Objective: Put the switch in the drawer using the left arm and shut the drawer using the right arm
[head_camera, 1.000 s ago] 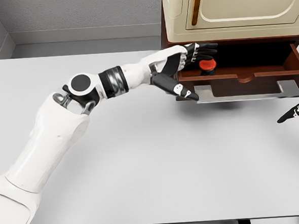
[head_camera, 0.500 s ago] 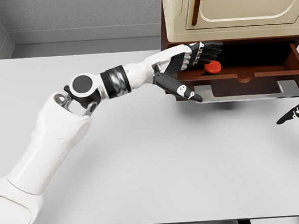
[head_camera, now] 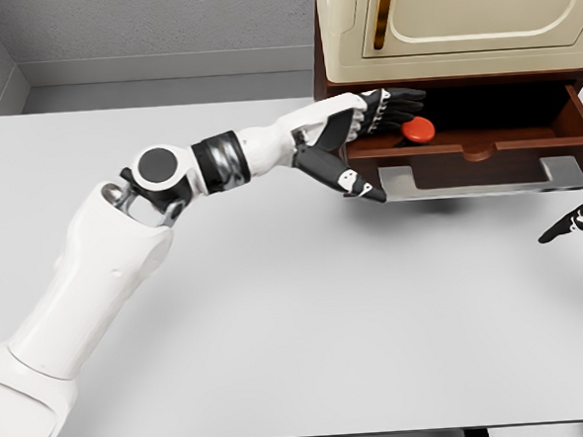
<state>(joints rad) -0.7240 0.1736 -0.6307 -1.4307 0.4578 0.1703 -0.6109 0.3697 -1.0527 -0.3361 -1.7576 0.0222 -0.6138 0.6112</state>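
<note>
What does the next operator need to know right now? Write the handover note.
Left hand: fingers open and holding nothing, at the left end of the open drawer, beside the switch.
Right hand: only its fingertips show at the right edge, over the table, below the drawer's handle; grip state not readable.
Switch: the red button lies inside the drawer, free of the hand.
Done: switch is in the drawer.
Left: pull the left arm clear of the drawer, then push the drawer shut under the cabinet with the right arm.
</note>
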